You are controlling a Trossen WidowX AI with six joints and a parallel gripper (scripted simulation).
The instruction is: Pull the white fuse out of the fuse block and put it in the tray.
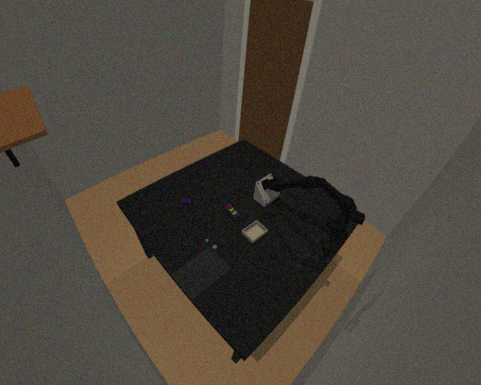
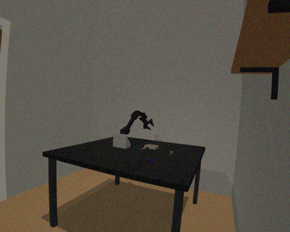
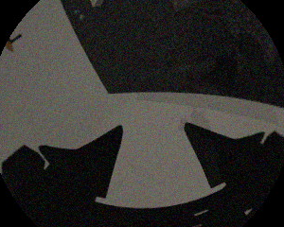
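Sitting in the block: the white fuse (image 1: 236, 215) is somewhere in the row — it is tiny and hard to make out from here.
Fuse block: the fuse block (image 1: 232, 209) is a short row of little colored fuses on the black table (image 1: 248, 289).
Tray: the tray (image 1: 254, 231) is a small pale box, just beside the block, toward the near edge in the top view.
Other bits: a purple piece (image 1: 186, 200) lies well apart from the block, and a small green thing (image 1: 207, 240) and a small gray thing (image 1: 214, 246) sit near each other on the table.
My gripper: my gripper (image 2: 149, 124) hangs high in the air, well above the table — its fingers are spread wide and hold nothing.
My fingers: in the wrist view I see both dark fingers apart, with gray wall between them.
My base: my arm stands on a gray block (image 2: 120, 141) at the back of the table.
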